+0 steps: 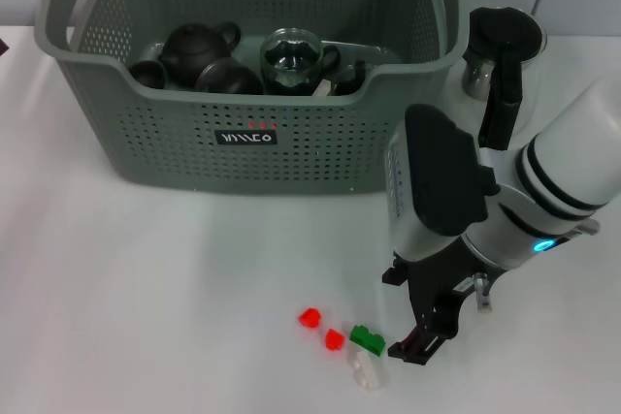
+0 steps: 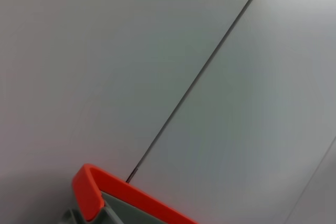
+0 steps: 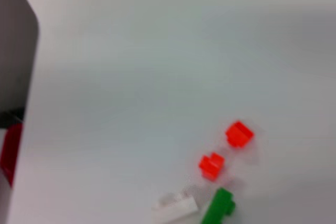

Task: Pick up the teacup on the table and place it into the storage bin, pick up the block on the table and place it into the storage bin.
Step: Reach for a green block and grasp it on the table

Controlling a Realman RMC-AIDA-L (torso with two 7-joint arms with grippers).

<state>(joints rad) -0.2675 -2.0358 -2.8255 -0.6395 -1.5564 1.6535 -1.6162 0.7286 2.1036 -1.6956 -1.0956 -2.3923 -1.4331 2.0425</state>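
Four small blocks lying near the front edge of the white table [image 1: 146,269]: two red blocks [image 1: 310,317], a green block [image 1: 367,338] and a whitish block [image 1: 367,372], the green touching or nearly touching the whitish. Likely light, rigid, smooth plastic; prone to skidding or tipping if nudged, so best pinched across two flat opposite sides, squarely from above. Crowded neighbours, so little room for fingers between green and whitish. Right end effector [image 1: 419,344] low over the table just beside the green block, nothing held; fingers fully open. Storage bin [image 1: 155,133] well behind, already holding dark teaware and a glass vessel. Glass pitcher [image 1: 500,46] beside it. Left end effector not seen; only an orange clip [image 2: 86,190] in its wrist view.
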